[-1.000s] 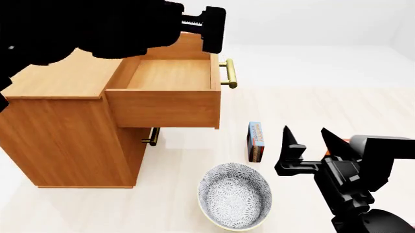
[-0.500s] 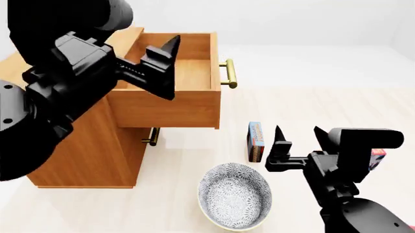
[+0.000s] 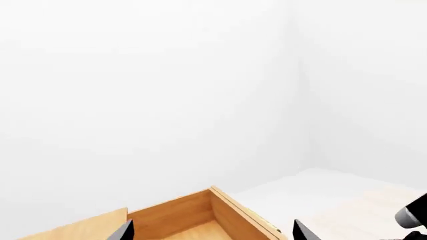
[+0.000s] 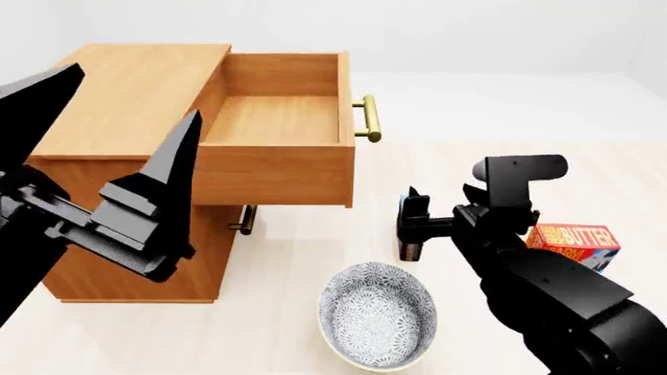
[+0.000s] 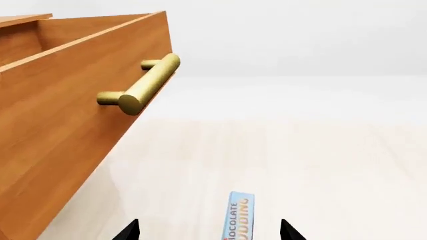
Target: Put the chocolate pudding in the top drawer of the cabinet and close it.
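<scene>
The chocolate pudding (image 5: 241,218) is a thin box standing on edge on the floor, its blue printed edge showing between my right gripper's (image 5: 209,232) two spread fingertips, nearer one of them. My right gripper (image 4: 414,216) is open and covers most of the pudding (image 4: 410,250) in the head view. The cabinet (image 4: 115,226) stands at the left with its top drawer (image 4: 276,168) pulled out and nothing in it; the brass handle (image 4: 367,119) faces right. My left gripper (image 4: 139,90) hangs open in front of the cabinet, close to the camera. In the left wrist view the left gripper (image 3: 212,234) points mostly at the white wall above the drawer.
A patterned grey bowl (image 4: 377,315) sits on the floor in front of the pudding. A red-orange butter box (image 4: 576,241) lies at the right behind my right arm. The lower drawer's handle (image 4: 247,220) shows under the open drawer. The drawer handle (image 5: 143,85) is near the right gripper.
The left gripper has drawn back from over the drawer, down and left toward the camera. The right gripper has moved forward, bringing its fingers to either side of the pudding. The butter box has come into view.
</scene>
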### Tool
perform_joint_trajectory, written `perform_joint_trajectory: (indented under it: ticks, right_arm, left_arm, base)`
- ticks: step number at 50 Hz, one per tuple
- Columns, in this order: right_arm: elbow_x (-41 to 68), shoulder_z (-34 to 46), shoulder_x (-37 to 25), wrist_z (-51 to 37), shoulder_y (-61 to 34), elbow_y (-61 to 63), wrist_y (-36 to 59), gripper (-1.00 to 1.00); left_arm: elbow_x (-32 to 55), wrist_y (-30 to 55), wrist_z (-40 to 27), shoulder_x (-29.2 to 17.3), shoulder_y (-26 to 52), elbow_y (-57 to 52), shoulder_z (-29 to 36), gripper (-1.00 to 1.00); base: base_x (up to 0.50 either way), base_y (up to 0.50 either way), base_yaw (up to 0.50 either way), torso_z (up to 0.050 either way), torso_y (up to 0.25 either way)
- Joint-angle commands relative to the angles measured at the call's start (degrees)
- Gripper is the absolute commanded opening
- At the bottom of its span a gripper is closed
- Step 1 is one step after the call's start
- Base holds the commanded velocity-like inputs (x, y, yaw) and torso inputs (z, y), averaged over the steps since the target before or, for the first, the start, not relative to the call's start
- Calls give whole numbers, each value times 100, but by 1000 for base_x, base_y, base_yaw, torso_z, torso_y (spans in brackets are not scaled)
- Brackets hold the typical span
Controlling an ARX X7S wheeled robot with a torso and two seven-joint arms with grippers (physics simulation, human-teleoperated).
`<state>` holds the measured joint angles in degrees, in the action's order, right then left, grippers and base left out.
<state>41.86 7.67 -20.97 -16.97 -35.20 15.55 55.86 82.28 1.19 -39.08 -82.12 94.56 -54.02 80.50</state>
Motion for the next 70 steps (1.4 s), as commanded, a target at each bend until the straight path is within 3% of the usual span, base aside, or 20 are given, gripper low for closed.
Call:
perform_joint_trajectory:
  ticks: [1,5,20,35,54,70]
  right_arm:
    - [-426,483,230,303,-946,-1530,-181,100]
    - [-674,705,337,436,-1245,-2240,-356,100]
    - [-1149,1157,805,896,-2086,-4404,-907,100]
    - [-1494,1402,1292,1288,-2895,-6769,-1463,100]
    - [-1792,1590,1740,1731,-3586,-8967,-2372,100]
    - [-2261,1164,1808,1871,-3479,-9045,-2240,100]
  left_arm:
    - [-709,-832,-126,-782,-428,-380,245,100]
    - [-1138,-750,-469,-786,-610,-357,411,100]
    - [-2361,-2032,-1024,-788,-1502,-523,1259,100]
    - [-2581,-2939,-373,-787,-2046,85,1769,100]
    - [-2838,-3007,-430,-787,-2212,99,1898,100]
    - [-2924,-3092,-337,-787,-2335,192,1990,100]
  base:
    - [0,0,0,0,0]
    - [0,0,0,0,0]
    - [0,0,0,0,0]
    - [0,0,0,0,0]
    - [0,0,0,0,0]
    - [0,0,0,0,0]
